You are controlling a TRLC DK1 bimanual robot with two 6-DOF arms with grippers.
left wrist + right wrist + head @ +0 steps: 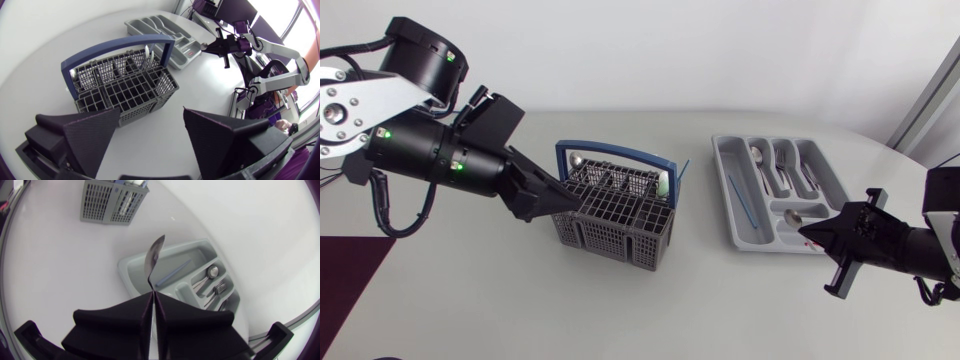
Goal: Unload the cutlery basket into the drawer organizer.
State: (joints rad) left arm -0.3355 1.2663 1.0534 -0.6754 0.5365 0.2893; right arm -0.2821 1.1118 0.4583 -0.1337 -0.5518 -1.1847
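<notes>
The cutlery basket (610, 232), grey mesh with a blue handle (610, 151), is sitting near the middle of the table (620, 310). A few pieces are standing upright in its far compartments. The drawer organizer (745, 238) is lying well apart at the basket's 3 o'clock, its long compartments running roughly from 11 to 5 o'clock. Forks and spoons (775, 165) are lying lengthwise in them, and a blue stick (742, 203) is lying in the long outer slot. The right arm (910, 250) is hanging at the organizer's 4 o'clock corner, its jaws clamped on the handle of a spoon (154, 260). The spoon's long axis is running straight out ahead of the jaws, bowl leading, toward about 10 o'clock over the organizer's near end. The left arm (430, 155) is hanging at the basket's 9 o'clock, its jaws standing wide apart with nothing between them and one finger (87, 135) just beside the basket's near corner.
</notes>
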